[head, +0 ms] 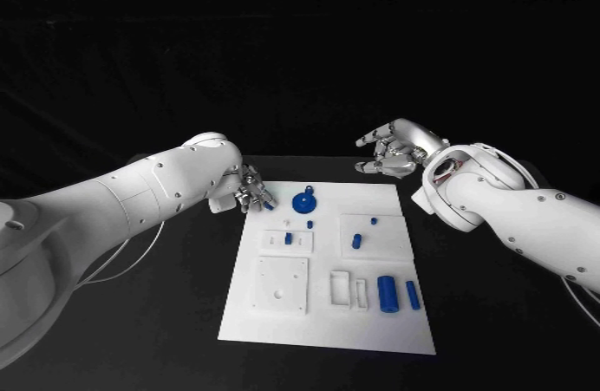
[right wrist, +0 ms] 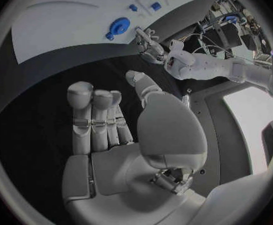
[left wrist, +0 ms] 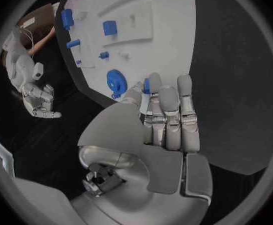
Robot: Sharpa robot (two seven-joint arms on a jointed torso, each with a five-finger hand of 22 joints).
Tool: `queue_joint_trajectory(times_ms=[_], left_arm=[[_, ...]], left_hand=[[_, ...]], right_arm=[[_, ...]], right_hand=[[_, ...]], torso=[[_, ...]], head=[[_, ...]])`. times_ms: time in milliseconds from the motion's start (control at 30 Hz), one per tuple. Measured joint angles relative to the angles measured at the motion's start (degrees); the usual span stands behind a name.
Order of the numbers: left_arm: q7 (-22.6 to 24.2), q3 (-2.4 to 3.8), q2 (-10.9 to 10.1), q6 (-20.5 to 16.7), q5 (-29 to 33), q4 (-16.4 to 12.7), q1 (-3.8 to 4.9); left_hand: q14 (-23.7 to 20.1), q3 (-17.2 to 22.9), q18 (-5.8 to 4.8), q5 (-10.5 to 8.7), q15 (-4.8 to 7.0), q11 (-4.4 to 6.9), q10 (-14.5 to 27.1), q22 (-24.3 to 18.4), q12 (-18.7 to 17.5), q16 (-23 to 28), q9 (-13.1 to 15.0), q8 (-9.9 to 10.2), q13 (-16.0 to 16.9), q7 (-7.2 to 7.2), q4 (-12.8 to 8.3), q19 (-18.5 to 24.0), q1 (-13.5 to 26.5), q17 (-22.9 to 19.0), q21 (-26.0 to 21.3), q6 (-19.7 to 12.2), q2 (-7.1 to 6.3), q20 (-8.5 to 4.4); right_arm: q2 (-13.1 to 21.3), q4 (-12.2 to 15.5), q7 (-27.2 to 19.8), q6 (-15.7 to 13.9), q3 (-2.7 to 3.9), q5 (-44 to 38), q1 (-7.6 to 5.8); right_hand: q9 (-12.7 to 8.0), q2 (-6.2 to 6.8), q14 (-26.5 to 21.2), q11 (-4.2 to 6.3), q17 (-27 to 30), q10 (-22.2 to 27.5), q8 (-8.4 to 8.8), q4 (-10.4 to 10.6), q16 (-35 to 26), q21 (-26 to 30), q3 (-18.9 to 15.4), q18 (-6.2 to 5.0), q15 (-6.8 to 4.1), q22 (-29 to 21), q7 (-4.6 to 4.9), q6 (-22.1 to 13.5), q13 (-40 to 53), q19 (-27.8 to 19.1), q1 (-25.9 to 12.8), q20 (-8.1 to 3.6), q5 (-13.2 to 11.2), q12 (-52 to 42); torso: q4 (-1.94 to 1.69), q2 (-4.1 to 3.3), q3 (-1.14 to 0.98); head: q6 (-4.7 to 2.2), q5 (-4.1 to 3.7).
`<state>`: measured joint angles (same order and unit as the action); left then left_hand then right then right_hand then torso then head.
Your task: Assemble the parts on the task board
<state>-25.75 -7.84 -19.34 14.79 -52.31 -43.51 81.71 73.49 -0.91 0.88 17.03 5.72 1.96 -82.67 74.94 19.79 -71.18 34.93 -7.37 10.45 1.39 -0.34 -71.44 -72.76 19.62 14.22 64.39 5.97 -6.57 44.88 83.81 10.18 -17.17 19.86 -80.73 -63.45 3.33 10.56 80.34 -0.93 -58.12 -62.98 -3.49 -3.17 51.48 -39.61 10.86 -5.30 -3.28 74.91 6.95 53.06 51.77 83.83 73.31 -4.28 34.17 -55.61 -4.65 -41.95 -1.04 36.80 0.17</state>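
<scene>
Left hand pinches small blue part at fingertips, just beside gear at board's far edge. Right hand empty, fingers loosely spread, farther off beyond board corner.

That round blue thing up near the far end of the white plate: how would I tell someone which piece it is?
Start at the white task board in the middle of the black table. Go to its far end, near the left hand. There lies the round blue disc, the widest blue part; the others are small pegs, blocks or cylinders.
</scene>
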Motion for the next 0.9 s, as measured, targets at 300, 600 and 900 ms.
queue_joint_trajectory(times_ms=[300,600,900], left_arm=[[0.58,0.02,-1.32,-0.92,0.82,-1.91,-0.03],[-0.29,0.06,-5.91,-4.31,2.53,-9.65,0.01],[-3.7,0.04,-12.93,-12.14,4.46,-22.64,0.27]], left_hand=[[0.77,7.22,0.0,2.18,0.77,0.7,-1.18,-0.01,1.28,-1.59,0.72,-5.32,0.26,-1.49,-0.01,-0.21,0.76,1.11,1.26,-1.23,-1.63,-0.62],[1.45,11.12,0.0,3.11,1.44,1.11,-1.18,-0.02,3.06,-1.79,0.72,-7.29,1.32,-1.63,0.28,-0.42,2.82,2.0,3.14,-1.48,-3.12,-0.83],[2.14,11.69,0.0,3.58,1.43,1.31,-1.38,-0.02,3.33,-1.79,0.72,-7.89,1.43,-1.28,0.11,-0.63,3.35,2.41,3.63,-1.14,-3.65,-1.03]], right_arm=[[-0.04,-0.23,0.0,0.01,0.0,-0.01,0.0],[0.31,-0.25,0.0,0.02,0.0,0.0,0.0],[0.93,-0.12,0.01,0.03,0.01,0.08,0.0]], right_hand=[[0.05,0.0,0.0,0.0,0.0,0.0,0.0,0.0,0.0,0.0,0.0,0.0,0.0,0.0,0.0,0.0,0.0,0.0,0.0,0.0,0.0,0.0],[0.05,0.0,0.0,-0.01,0.0,-0.01,0.0,0.0,0.0,0.0,0.0,0.0,0.0,0.0,0.0,0.0,0.01,0.0,0.0,0.0,0.0,0.0],[0.05,0.0,0.0,-0.01,0.0,-0.01,0.0,0.0,0.0,0.0,0.0,0.0,0.0,0.0,0.0,0.0,0.01,0.0,0.0,0.0,0.0,0.0]], torso=[[0.05,0.01,0.03],[-0.09,0.29,0.1],[-0.38,0.77,0.24]], head=[[0.08,0.01],[0.41,0.13],[1.27,0.29]])
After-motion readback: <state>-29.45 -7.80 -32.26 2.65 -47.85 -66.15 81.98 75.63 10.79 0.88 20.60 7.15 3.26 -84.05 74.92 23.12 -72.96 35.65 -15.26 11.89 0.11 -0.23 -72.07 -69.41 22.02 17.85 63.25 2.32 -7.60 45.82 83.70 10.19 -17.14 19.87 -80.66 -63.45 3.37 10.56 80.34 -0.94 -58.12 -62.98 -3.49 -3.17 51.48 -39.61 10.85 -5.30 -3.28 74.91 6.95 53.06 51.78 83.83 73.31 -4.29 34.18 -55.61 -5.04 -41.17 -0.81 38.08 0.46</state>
